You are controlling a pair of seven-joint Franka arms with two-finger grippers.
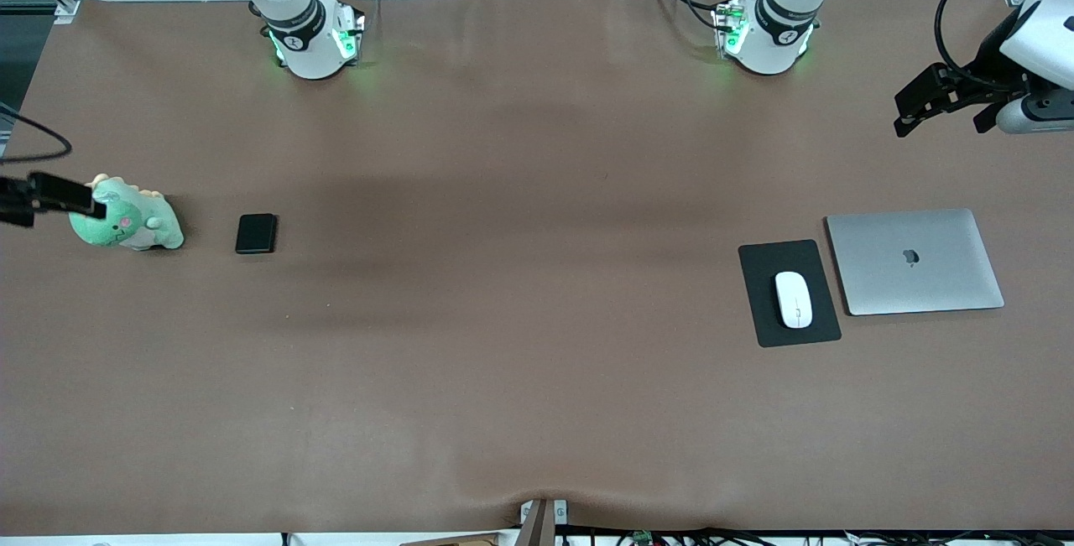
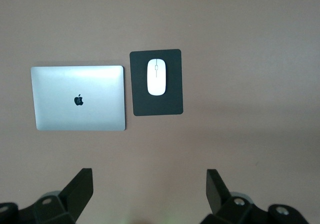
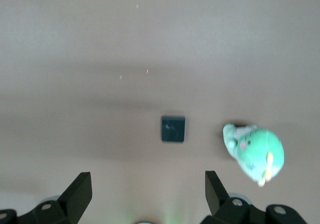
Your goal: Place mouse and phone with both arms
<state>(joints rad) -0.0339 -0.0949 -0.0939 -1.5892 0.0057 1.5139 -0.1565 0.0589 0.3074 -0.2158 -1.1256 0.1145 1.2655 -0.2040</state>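
- Both hands hang wide open and empty: left hand (image 2: 147, 194) above the worktop (image 1: 520, 345), right hand (image 3: 145, 194) by the toy (image 1: 126, 223).
- We judge both things placed: mouse (image 1: 793, 299) on its pad (image 1: 759, 319), phone (image 1: 256, 233) lying free; only retreat remains.

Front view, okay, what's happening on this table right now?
Nothing is being handled right now. The mouse sits on a black mouse pad beside a closed laptop. The phone lies flat beside a green plush toy toward the right arm's end. The left gripper hangs open above the table near the laptop; the right gripper hangs open near the plush.
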